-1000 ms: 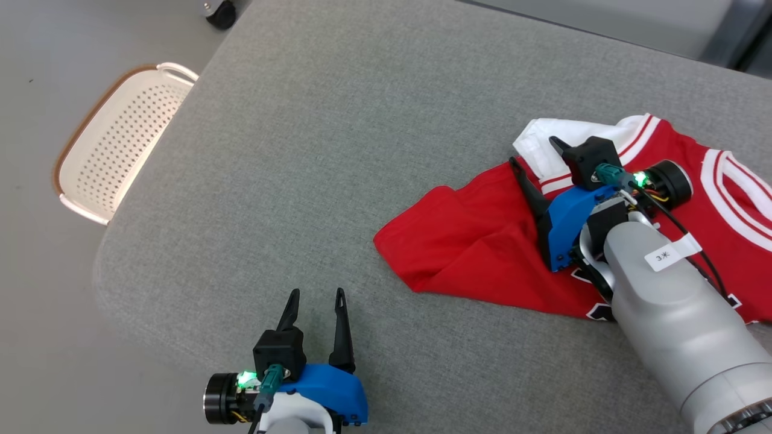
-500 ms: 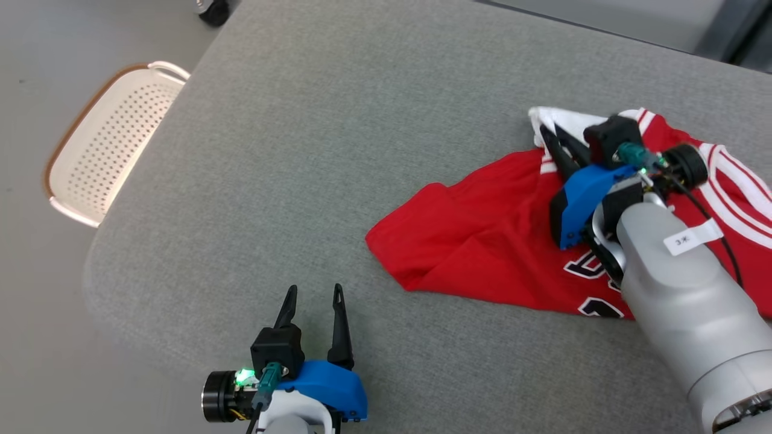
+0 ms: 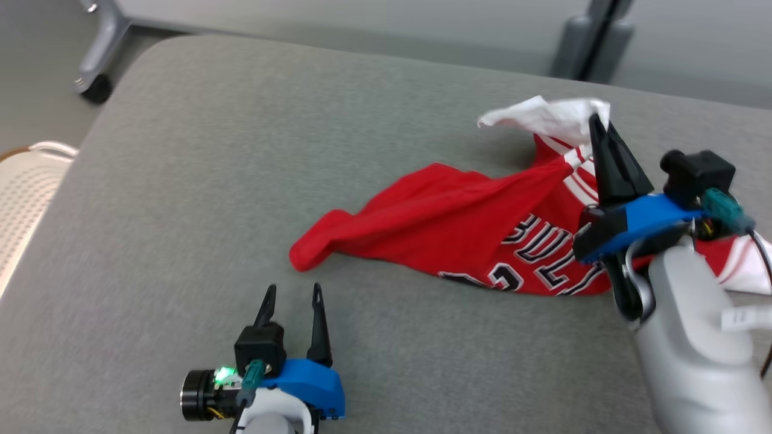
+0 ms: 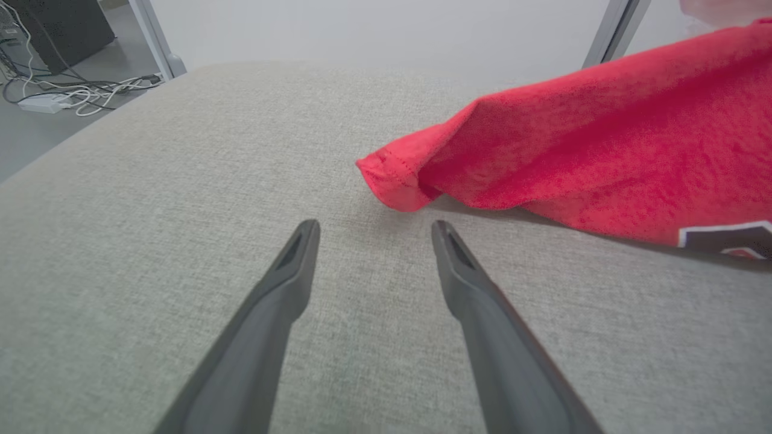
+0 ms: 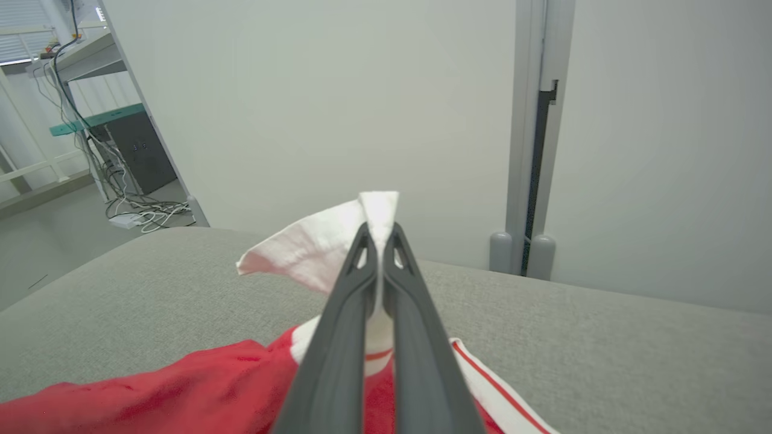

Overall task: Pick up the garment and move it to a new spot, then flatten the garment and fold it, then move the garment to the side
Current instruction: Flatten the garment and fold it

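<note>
the garment [image 3: 458,229], likely soft, light and limp, sags across the tabletop [image 3: 241,150] toward 3 o'clock, its white sleeve [image 3: 543,114], a fair handhold, pinched in the clenched right tool [image 3: 597,123]; the left tool [image 3: 291,292] sits released at 7 o'clock.

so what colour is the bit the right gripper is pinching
White part of the red garment; clearest in the right wrist view.
</note>
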You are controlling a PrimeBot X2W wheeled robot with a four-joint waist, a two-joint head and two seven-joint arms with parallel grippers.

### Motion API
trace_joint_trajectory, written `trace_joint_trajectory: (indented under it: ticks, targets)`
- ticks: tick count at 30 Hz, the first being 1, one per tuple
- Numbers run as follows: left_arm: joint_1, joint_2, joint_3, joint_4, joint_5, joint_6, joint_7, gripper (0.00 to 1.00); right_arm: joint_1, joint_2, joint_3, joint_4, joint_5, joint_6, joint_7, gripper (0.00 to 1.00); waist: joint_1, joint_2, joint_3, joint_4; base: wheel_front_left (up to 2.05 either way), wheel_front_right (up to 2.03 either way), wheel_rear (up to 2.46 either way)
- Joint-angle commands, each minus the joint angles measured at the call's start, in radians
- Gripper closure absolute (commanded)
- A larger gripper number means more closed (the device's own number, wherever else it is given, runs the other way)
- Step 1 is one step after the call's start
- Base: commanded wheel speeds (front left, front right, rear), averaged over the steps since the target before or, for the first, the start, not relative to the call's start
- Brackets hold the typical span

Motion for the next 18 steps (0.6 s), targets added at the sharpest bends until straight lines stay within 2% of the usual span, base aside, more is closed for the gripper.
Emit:
trace_joint_trajectory:
  ticks: [1,4,8,9,11,13,14,15,18]
  targets:
    - [0.007,0.000,0.010,0.006,0.010,-0.006,-0.001,0.00,0.050,0.012,-0.010,-0.018,0.003,0.000,-0.003,1.00,0.0001,0.0000,-0.067,-0.079,0.00,0.00,0.00]
    - [0.020,0.001,0.036,0.022,0.024,-0.018,-0.001,0.00,0.160,0.035,-0.059,-0.078,0.018,0.000,-0.003,1.00,0.0001,0.0000,-0.093,-0.139,0.00,0.00,0.00]
    - [0.043,0.000,0.075,0.043,0.037,-0.029,-0.001,0.00,0.297,0.055,-0.069,-0.115,0.036,0.000,-0.003,1.00,0.0001,0.0000,-0.119,-0.216,0.00,0.00,0.00]
    - [0.047,0.000,0.085,0.045,0.042,-0.032,-0.001,0.00,0.328,0.058,-0.074,-0.118,0.041,0.000,-0.003,0.97,0.0001,0.0000,-0.124,-0.233,0.00,0.00,0.00]
    - [0.059,0.000,0.104,0.050,0.046,-0.036,-0.001,0.00,0.389,0.061,-0.085,-0.114,0.047,0.000,-0.003,0.84,0.0001,0.0000,-0.134,-0.259,0.00,0.00,0.00]
    - [0.070,0.000,0.118,0.052,0.049,-0.039,-0.001,0.00,0.438,0.063,-0.094,-0.103,0.051,0.000,-0.003,0.49,0.0001,0.0000,-0.138,-0.279,0.00,0.00,0.00]
    - [0.074,0.000,0.123,0.055,0.050,-0.041,-0.001,0.00,0.460,0.064,-0.094,-0.097,0.046,0.000,-0.003,0.17,0.0001,0.0000,-0.142,-0.284,0.00,0.00,0.00]
    - [0.076,0.000,0.126,0.058,0.050,-0.043,0.000,0.00,0.480,0.064,-0.094,-0.091,0.047,0.000,-0.003,0.00,0.0001,0.0000,-0.142,-0.288,0.00,0.00,0.00]
    - [0.075,0.000,0.134,0.063,0.054,-0.050,-0.001,0.00,0.498,0.063,-0.113,-0.106,0.051,0.000,-0.003,0.00,0.0001,0.0000,-0.141,-0.294,0.00,0.00,0.00]
